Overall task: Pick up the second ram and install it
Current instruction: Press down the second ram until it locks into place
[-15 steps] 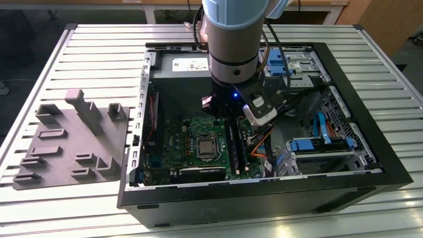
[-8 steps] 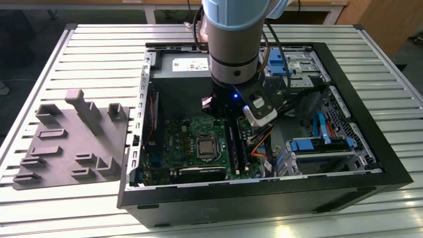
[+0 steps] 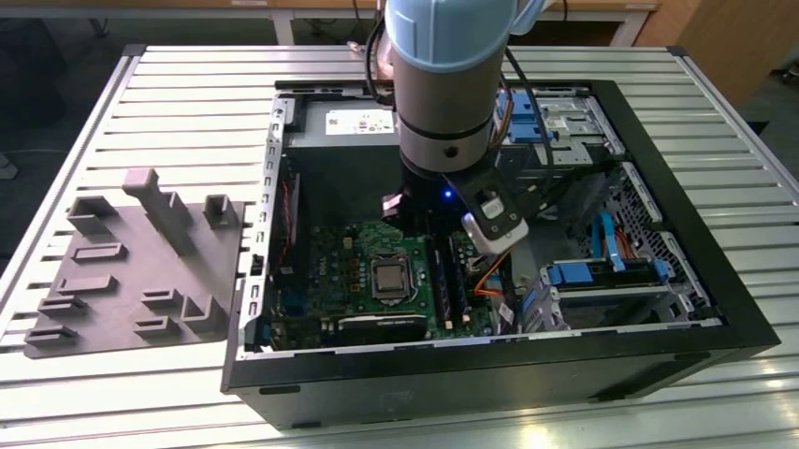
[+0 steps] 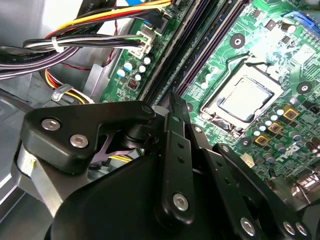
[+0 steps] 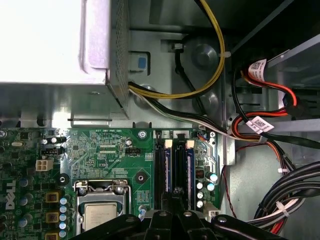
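Note:
My gripper (image 5: 173,204) is down inside the open computer case (image 3: 250,309), over the memory slots of the green motherboard (image 5: 110,150). Its black fingers (image 4: 175,130) are pressed together and shut. Two blue-edged sticks stand in the slots: the ram (image 5: 167,167) in line with my fingertips, and another stick (image 5: 190,167) beside it. The fingertips end right at the near end of the ram. I cannot tell whether they touch it. In the second wrist view the gripper (image 4: 171,100) points at the same dark slots (image 4: 200,50).
The processor socket (image 5: 100,215) lies beside the slots. Yellow, red and black cable bundles (image 5: 250,130) run on the slots' other side. A silver power supply (image 5: 50,45) fills the case's far end. A grey tray (image 3: 138,271) of blocks sits on the table at the exterior view's left.

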Controlling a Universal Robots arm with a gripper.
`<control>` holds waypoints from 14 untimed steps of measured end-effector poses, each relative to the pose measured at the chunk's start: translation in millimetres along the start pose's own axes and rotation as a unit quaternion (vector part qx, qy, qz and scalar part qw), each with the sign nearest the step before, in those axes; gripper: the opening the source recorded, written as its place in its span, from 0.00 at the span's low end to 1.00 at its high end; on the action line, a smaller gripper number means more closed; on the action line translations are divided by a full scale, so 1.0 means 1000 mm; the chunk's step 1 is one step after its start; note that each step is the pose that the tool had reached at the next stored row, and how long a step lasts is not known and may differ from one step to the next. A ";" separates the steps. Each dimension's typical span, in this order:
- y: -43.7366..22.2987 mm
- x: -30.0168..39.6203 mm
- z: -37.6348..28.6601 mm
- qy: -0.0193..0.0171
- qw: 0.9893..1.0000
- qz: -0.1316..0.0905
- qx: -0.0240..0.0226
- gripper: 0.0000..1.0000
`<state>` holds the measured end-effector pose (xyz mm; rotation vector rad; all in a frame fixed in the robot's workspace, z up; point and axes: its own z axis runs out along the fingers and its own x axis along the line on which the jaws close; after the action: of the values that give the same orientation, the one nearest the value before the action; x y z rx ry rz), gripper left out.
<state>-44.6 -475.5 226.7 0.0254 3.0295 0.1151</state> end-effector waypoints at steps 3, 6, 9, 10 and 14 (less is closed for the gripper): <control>-0.0008 0.0000 0.0000 0.000 1.000 0.000 0.000 0.11; -0.0030 -0.0001 -0.0002 0.000 1.000 0.000 0.000 0.11; -0.0043 -0.0001 -0.0003 0.000 1.000 0.000 0.000 0.11; -0.0048 -0.0001 -0.0003 0.000 1.000 0.000 0.000 0.11; -0.0066 -0.0002 -0.0004 0.000 1.000 0.000 0.000 0.11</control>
<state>-44.6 -482.2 226.6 0.0253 3.0295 0.1151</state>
